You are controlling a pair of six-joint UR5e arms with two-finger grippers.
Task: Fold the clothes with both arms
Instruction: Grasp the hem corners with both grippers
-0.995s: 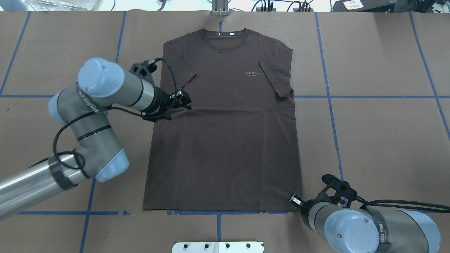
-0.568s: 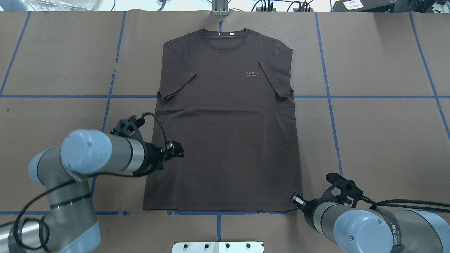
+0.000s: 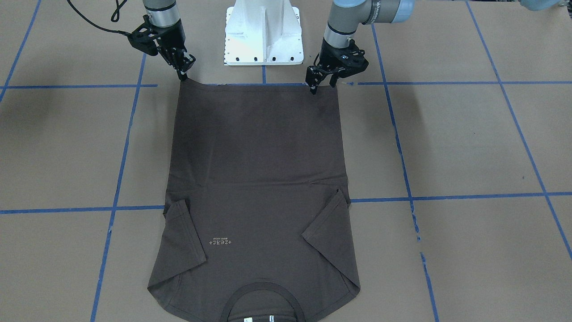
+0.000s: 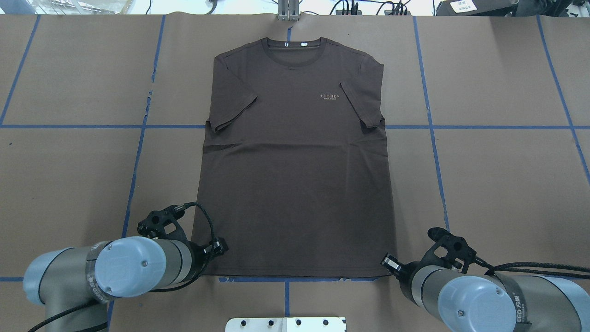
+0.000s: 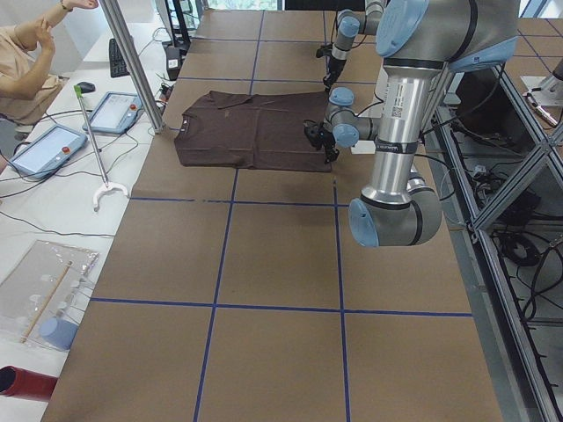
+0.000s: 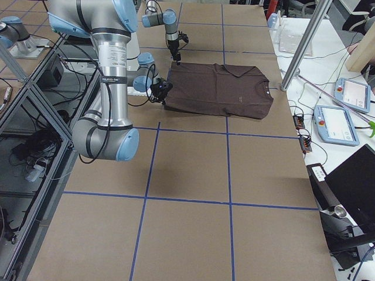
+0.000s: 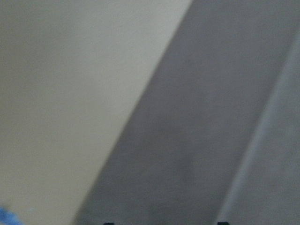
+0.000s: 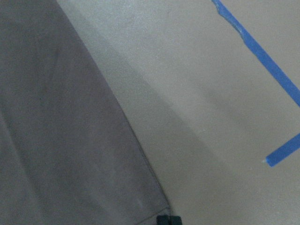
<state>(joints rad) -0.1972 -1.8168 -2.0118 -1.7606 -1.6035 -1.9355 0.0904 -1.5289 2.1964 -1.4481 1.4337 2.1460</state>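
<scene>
The dark brown T-shirt (image 4: 295,175) lies flat on the brown table, collar at the far side, both sleeves folded inward. My left gripper (image 4: 216,249) is open and hangs over the near left hem corner; in the front-facing view (image 3: 322,82) its two fingers stand apart above the hem. The left wrist view is blurred and shows dark fabric (image 7: 197,117). My right gripper (image 4: 388,263) is at the near right hem corner, fingers together. In the right wrist view the fingertips (image 8: 168,219) meet on the shirt's corner (image 8: 56,140). It also shows in the front-facing view (image 3: 182,71).
The white pedestal base (image 3: 263,31) stands just behind the hem, between the arms. Blue tape lines (image 4: 138,152) cross the table. An operator (image 5: 26,53) and tablets (image 5: 114,110) are on a side desk beyond the collar end.
My left arm has swung from the left sleeve back along the shirt's left edge to the near hem corner. The right gripper has hardly moved. The shirt lies as before.
</scene>
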